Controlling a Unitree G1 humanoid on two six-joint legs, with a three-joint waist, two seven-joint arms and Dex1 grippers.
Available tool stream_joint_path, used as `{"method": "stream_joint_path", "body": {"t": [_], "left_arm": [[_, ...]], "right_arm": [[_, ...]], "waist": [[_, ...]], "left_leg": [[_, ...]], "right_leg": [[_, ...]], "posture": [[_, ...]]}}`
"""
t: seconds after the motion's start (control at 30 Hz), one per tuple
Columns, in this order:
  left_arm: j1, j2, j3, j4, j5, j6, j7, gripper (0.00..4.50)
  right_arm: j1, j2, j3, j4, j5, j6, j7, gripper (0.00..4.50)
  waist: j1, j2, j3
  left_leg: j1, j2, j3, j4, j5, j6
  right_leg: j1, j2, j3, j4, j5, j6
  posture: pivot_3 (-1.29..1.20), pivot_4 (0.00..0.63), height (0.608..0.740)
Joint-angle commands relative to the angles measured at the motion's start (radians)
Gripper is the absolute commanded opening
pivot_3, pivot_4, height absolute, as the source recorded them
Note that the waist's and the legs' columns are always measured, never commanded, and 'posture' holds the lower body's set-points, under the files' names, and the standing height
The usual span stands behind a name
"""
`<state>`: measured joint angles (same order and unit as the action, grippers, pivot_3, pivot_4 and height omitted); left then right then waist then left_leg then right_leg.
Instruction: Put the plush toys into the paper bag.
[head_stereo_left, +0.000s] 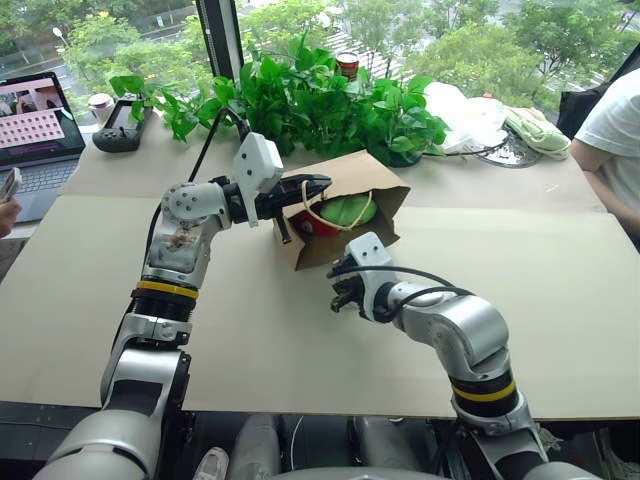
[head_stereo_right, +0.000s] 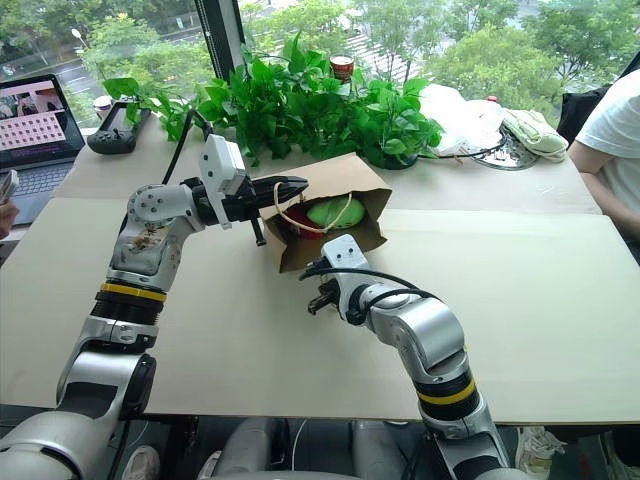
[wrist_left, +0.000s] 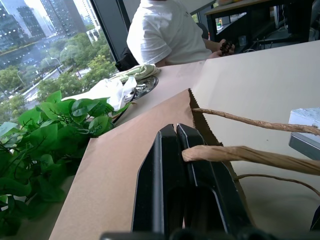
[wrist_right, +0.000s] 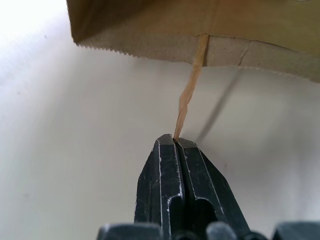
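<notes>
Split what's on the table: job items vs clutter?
Job items:
- paper bag, on its side
- green toy and red toy, both inside it
- left claw, shut on the bag's upper handle
- right claw, shut on the lower handle

Clutter:
- leafy plants
- laptop
- white plastic bag
- can

In front of me is a wide table (head_stereo_left: 560, 330) with a pale beige top. At its far edge stand leafy green plants (head_stereo_left: 320, 100), and behind them a big window (head_stereo_left: 480, 40) shows sunlit trees. A dark window post (head_stereo_left: 222, 35) rises there. At my far left an open laptop (head_stereo_left: 35, 130) stands; a person in a white shirt (head_stereo_left: 615, 140) sits at my right.
</notes>
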<state>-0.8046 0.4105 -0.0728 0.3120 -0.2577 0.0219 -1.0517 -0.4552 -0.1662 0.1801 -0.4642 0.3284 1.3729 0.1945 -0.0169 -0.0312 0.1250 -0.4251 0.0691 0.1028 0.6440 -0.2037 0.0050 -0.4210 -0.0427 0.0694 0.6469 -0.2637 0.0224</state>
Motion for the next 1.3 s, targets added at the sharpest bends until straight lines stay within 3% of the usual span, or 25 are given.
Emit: {"method": "stream_joint_path", "body": {"t": [0.03,0.2,0.4,0.6,0.83,1.1,1.23,1.3], "left_arm": [[-0.029,0.0,0.01,-0.015,-0.003,-0.023,0.0,0.0],[-0.042,-0.025,0.037,0.01,-0.036,0.007,0.022,0.0],[-0.086,-0.07,0.17,0.063,-0.155,0.172,0.15,0.0],[-0.026,-0.111,0.224,-0.033,-0.247,0.32,0.237,0.0],[0.075,-0.156,0.21,-0.127,-0.283,0.403,0.286,0.0],[0.091,-0.153,0.209,-0.139,-0.275,0.411,0.292,0.0],[0.092,-0.131,0.232,-0.167,-0.31,0.454,0.283,0.0],[0.09,-0.11,0.242,-0.184,-0.335,0.49,0.272,0.58]], "right_arm": [[-0.03,0.012,-0.087,-0.069,0.029,-0.034,0.017,0.01],[-0.079,-0.032,-0.153,-0.152,0.071,-0.066,0.071,0.01],[-0.15,-0.096,-0.188,-0.2,0.09,-0.057,0.092,0.01],[-0.213,-0.14,-0.218,-0.243,0.106,-0.022,0.084,0.01],[-0.237,-0.199,-0.178,-0.267,0.114,-0.002,0.1,0.01],[-0.222,-0.209,-0.135,-0.221,0.096,-0.016,0.077,0.01],[-0.224,-0.197,-0.164,-0.212,0.097,-0.024,0.064,1.03],[-0.227,-0.191,-0.186,-0.216,0.107,-0.021,0.066,1.75]], "waist": [[0.001,0.0,0.0],[0.002,0.0,0.0],[-0.002,0.0,0.0],[-0.001,0.0,0.0],[0.002,0.0,0.0],[0.0,0.0,0.0],[0.001,0.0,0.0],[0.001,0.0,0.0]], "left_leg": [[0.0,0.0,0.0,0.0,0.0,0.0],[0.0,0.0,0.0,0.0,0.0,0.0],[0.0,0.0,-0.001,0.0,0.0,0.0],[0.0,0.0,-0.003,0.0,0.0,0.0],[0.0,0.0,-0.003,0.0,0.0,0.0],[0.0,0.0,-0.003,0.0,0.0,0.0],[0.0,-0.001,-0.003,0.0,0.0,0.0],[0.0,0.0,-0.003,0.0,0.0,0.0]], "right_leg": [[0.0,0.0,0.0,0.0,0.0,0.0],[0.0,0.0,0.0,0.0,0.0,0.0],[0.0,0.0,0.0,0.0,0.0,0.0],[0.0,0.0,0.0,0.0,0.0,0.0],[0.0,0.0,0.0,0.0,0.0,0.0],[0.0,0.0,0.0,0.0,0.0,0.0],[0.0,0.0,0.0,0.0,0.0,0.0],[0.0,0.0,0.0,0.0,0.0,0.0]], "posture": [[0.0,0.15,0.74],[0.0,0.15,0.74],[0.0,0.15,0.74],[0.0,0.15,0.74],[0.0,0.15,0.74],[0.0,0.15,0.74],[0.0,0.15,0.74],[0.0,0.15,0.74]]}}
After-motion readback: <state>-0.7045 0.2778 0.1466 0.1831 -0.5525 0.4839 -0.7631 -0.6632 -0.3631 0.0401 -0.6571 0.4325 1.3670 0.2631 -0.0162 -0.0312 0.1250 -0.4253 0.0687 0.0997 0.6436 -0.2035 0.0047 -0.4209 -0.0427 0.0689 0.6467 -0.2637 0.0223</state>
